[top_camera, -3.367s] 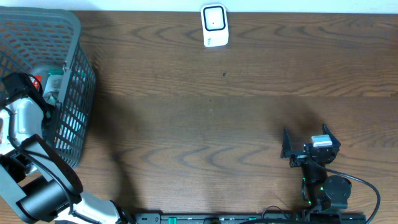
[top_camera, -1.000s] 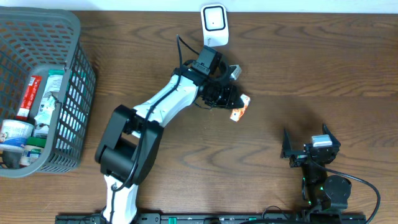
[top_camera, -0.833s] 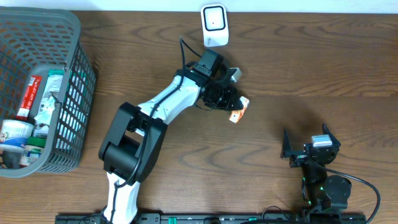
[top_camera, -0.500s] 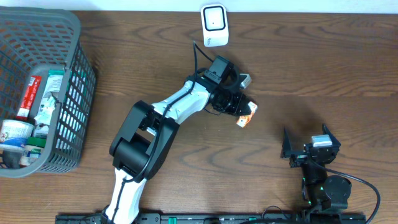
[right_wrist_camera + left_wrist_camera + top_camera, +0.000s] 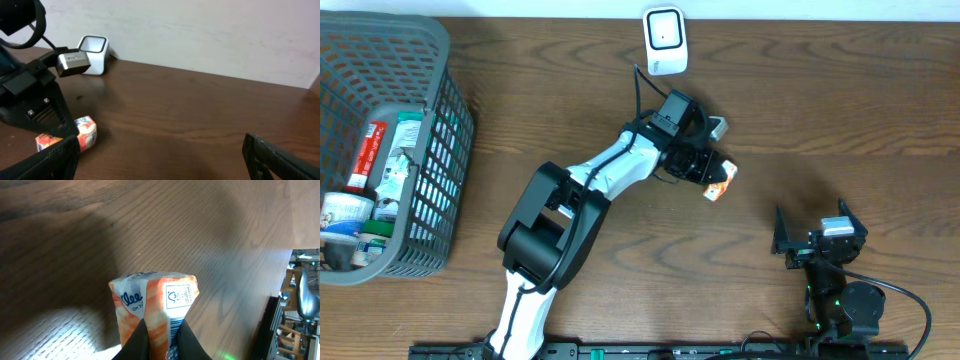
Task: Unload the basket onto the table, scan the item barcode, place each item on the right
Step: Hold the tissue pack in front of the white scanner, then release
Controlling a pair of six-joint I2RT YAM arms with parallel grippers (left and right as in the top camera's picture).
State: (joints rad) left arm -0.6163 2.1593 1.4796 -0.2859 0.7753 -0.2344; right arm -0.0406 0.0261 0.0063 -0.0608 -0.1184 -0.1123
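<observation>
The item is an orange and white packet (image 5: 720, 187), and my left gripper (image 5: 708, 173) is shut on one end of it, right of the table's middle. In the left wrist view the packet (image 5: 155, 302) sticks out past the two dark fingers (image 5: 141, 337), with blue barcode stripes (image 5: 175, 328) beside the right finger. The white scanner (image 5: 665, 41) stands at the table's far edge, up and left of the packet. My right gripper (image 5: 814, 230) stands open near the front right, with nothing in it. Its wrist view shows the packet (image 5: 85, 132) and the scanner (image 5: 94, 54) to the left.
A grey mesh basket (image 5: 444, 50) with several packaged goods sits at the far left. The left arm (image 5: 600, 175) stretches across the table's middle from the front edge. Bare wooden tabletop (image 5: 820, 110) lies between the packet, the scanner and the right gripper.
The left arm has come from the basket with the packet. Over the last second it has carried the packet a little right and toward the front. The right arm has not moved.
</observation>
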